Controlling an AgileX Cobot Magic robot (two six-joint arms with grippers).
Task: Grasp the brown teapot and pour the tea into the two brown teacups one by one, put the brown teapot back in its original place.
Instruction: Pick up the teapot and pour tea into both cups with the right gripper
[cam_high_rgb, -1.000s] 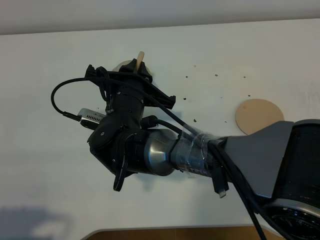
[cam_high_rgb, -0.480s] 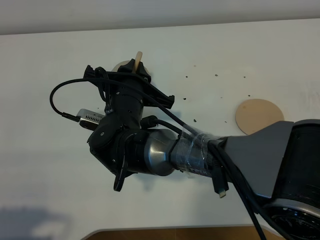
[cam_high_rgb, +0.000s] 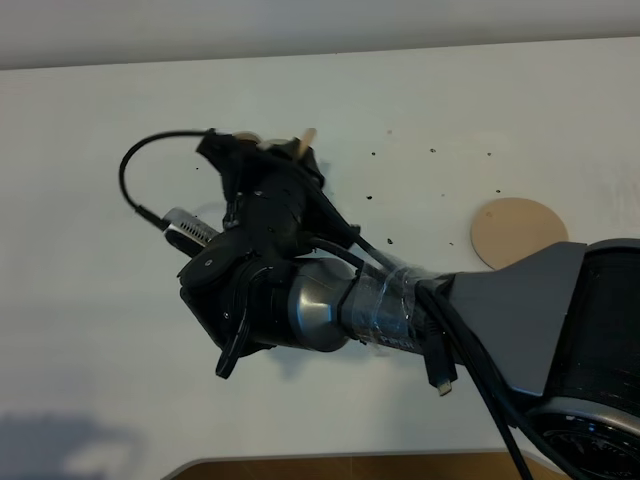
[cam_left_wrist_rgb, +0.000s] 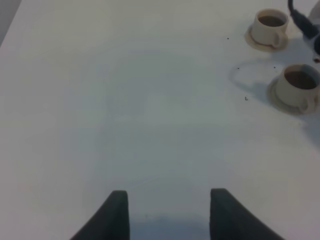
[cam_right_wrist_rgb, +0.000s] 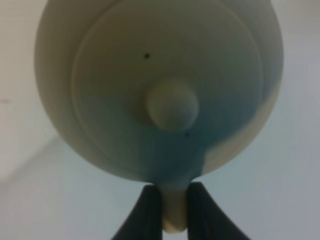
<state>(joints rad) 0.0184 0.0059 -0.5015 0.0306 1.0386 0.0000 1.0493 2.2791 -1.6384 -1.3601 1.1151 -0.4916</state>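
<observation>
The brown teapot (cam_right_wrist_rgb: 159, 90) is pinched by its handle in the right end effector (cam_right_wrist_rgb: 174, 212); apparently thin purchase, so it could swing or slip.

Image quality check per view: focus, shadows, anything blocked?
Right wrist: the teapot fills the frame, soft-focus, with a bluish shadow across its lid. Left wrist: mildly soft, even light, both cups readable with faint shadows. Exterior high: sharp, but the right arm hides most of the teapot and cups; the coaster is clear.
</observation>
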